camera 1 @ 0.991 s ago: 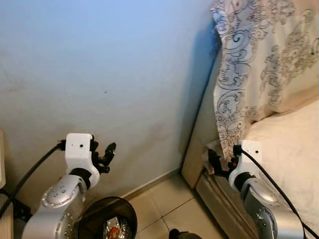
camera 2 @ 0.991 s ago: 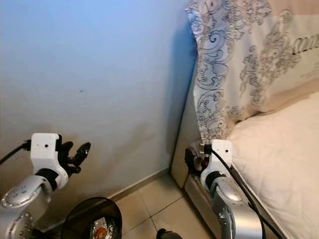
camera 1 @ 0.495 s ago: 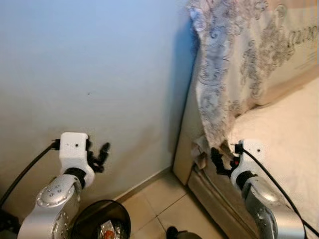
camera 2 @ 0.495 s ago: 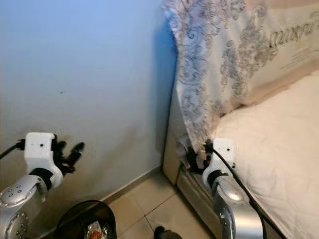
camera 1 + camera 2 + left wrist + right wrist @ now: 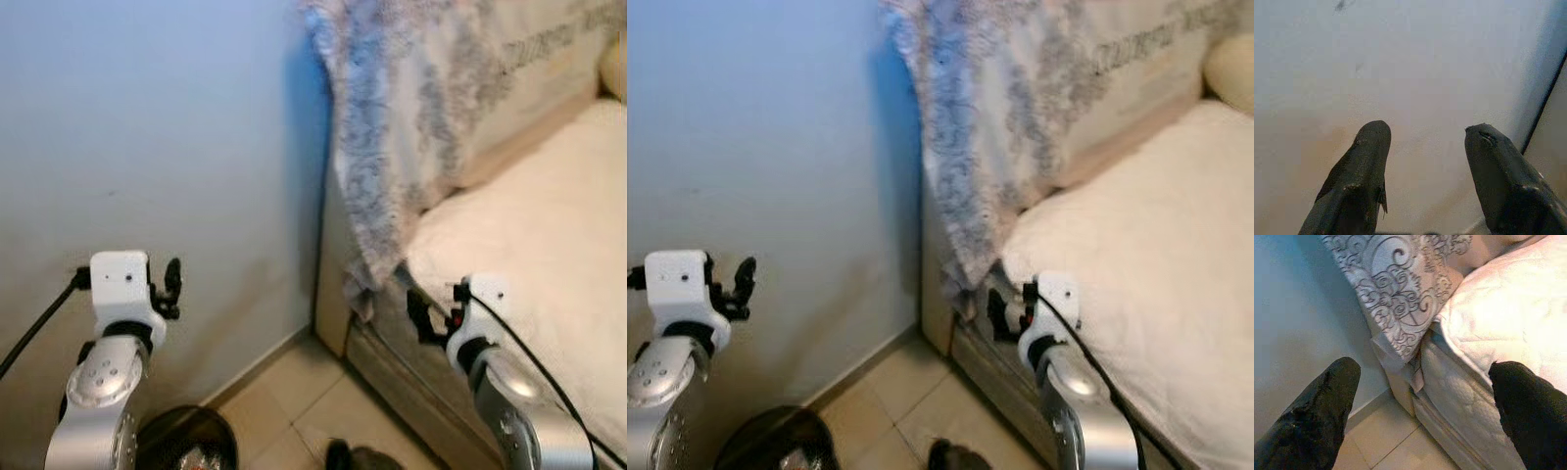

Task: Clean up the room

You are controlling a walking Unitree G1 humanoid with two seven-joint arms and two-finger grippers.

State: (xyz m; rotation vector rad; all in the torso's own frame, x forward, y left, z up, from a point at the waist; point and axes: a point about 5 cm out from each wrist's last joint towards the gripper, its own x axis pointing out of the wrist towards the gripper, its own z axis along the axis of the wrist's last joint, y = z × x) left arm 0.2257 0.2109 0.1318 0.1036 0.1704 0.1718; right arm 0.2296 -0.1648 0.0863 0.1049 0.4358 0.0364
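Up close, I can read no writing on the patterned blanket [image 5: 1400,293]; the print on the headboard is too blurred. My view has swung right since a second ago, so the bed [image 5: 529,225] looms larger and the dark bin [image 5: 186,452] slips toward the frame's lower edge. Left tool [image 5: 1425,147] faces the wall [image 5: 147,127], fingers spread, holding nothing. Right tool [image 5: 1425,396] is spread beside the mattress corner.

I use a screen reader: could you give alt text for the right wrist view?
The right claw hangs open, its two black fingers spread wide, aimed at a bed corner: a quilted mattress, a swirl-patterned cloth draped over its end, a pale wall and tiled floor below.
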